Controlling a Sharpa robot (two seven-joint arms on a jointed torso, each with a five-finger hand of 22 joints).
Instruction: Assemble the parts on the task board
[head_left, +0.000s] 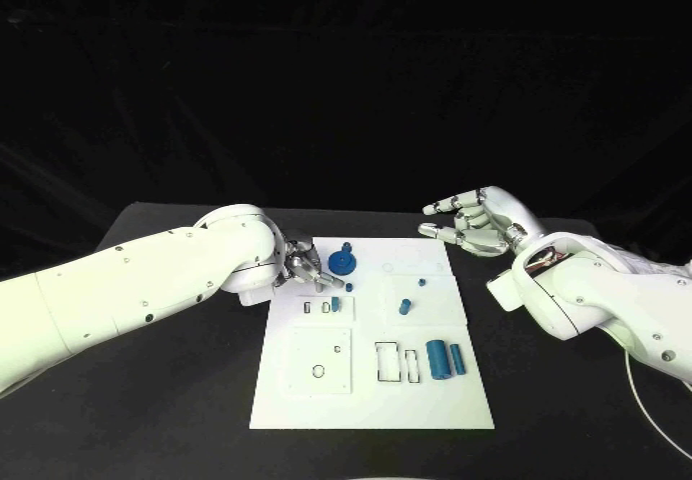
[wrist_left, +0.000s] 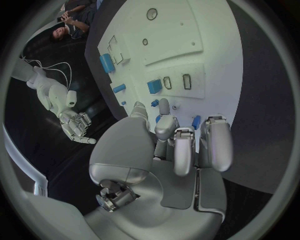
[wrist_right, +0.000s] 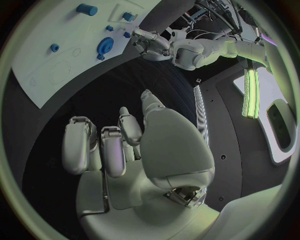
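Note:
The white task board (head_left: 372, 385) lies in the middle of the black table. A blue gear (head_left: 343, 262) sits near its far left corner. My left hand (head_left: 306, 268) is at the gear's left side with its fingers curled above the board. Blue shows between those fingers (wrist_left: 196, 121), but they do not grip the gear. Near it are a small blue block (head_left: 336, 303), a blue peg (head_left: 405, 306) and two blue cylinders (head_left: 447, 359). My right hand (head_left: 476, 222) hangs above the table off the board's far right corner, fingers apart and holding nothing.
Outlined slots (head_left: 395, 362) and a square plate with holes (head_left: 319, 360) take up the near half of the board. Bare black table (head_left: 173, 400) lies on both sides. The right wrist view shows my left hand (wrist_right: 153, 42) beside the gear (wrist_right: 106, 46).

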